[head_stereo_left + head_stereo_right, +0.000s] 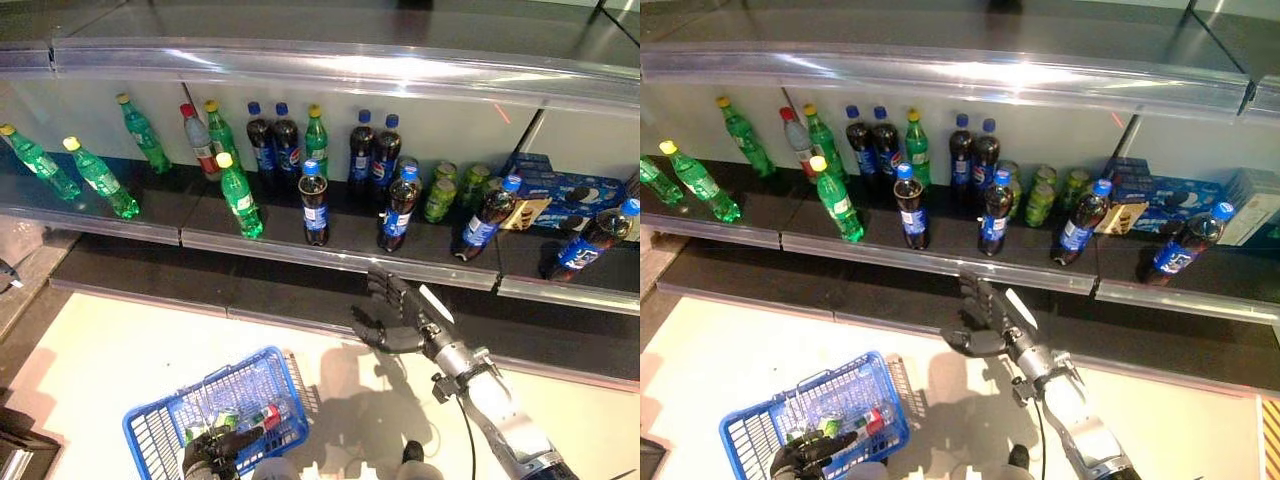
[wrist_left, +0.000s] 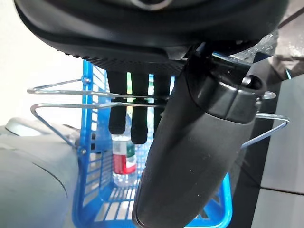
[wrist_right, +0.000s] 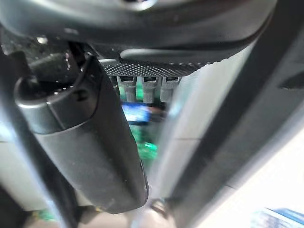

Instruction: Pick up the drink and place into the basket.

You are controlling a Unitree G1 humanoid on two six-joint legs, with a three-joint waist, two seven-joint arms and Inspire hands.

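Many drinks stand on the shelf: green bottles (image 1: 239, 195) with yellow caps, dark cola bottles (image 1: 399, 208) with blue caps, and green cans (image 1: 440, 195). My right hand (image 1: 395, 315) hovers empty and open just before the shelf's front edge, below the cola bottles; its fingers (image 3: 142, 88) point at the shelf. At the bottom left my left hand (image 1: 215, 450) is shut on the wire handles (image 2: 57, 88) of a blue basket (image 1: 190, 388). Inside the basket lie a clear bottle with a red label (image 2: 124, 159) and something green beside it.
Blue snack boxes (image 1: 560, 190) sit at the shelf's right end. A metal upper shelf (image 1: 350, 65) overhangs the bottles. Under the shelf's front rail (image 1: 340, 262) runs a dark lower ledge (image 1: 300, 295), with pale floor in front of it.
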